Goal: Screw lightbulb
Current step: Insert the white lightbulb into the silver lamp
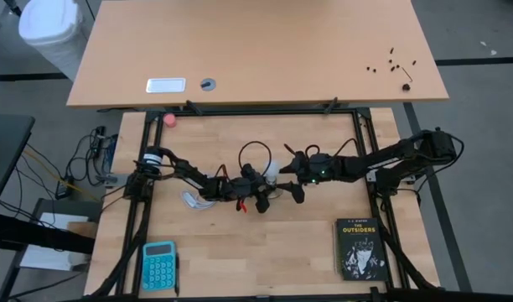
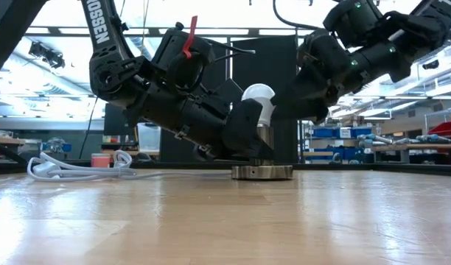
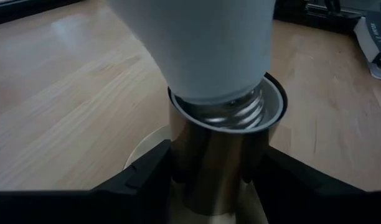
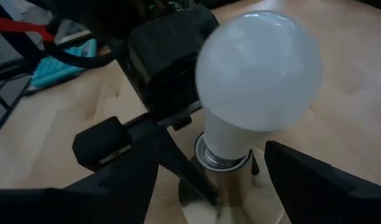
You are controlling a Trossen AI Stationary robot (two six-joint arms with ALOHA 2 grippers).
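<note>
The white lightbulb (image 4: 259, 68) stands with its greyish screw base (image 3: 240, 112) in the mouth of a round metal socket (image 2: 264, 143). Some thread shows above the rim, and the bulb leans a little. The socket's disc foot (image 2: 262, 171) rests on the wooden table near its middle. My left gripper (image 3: 218, 186) comes from the table's left and is shut on the socket barrel. My right gripper (image 4: 209, 155) comes from the right, raised and slanting down. It is open, with one finger on each side of the bulb and clear of it. My left gripper pinches the socket's metal barrel (image 3: 197, 168) between its two fingers, one on each side, below the rim. The fingers (image 2: 244, 132) come nearly level from the table's left. The socket stays upright with its foot on the table.
A white cord (image 2: 78, 165) lies coiled left of the socket. A black book (image 1: 360, 247) lies near the front right, a turquoise calculator (image 1: 159, 264) at the front left, and a pink ball (image 1: 169, 119) at the far left. A second tabletop (image 1: 256, 50) lies beyond the far edge.
</note>
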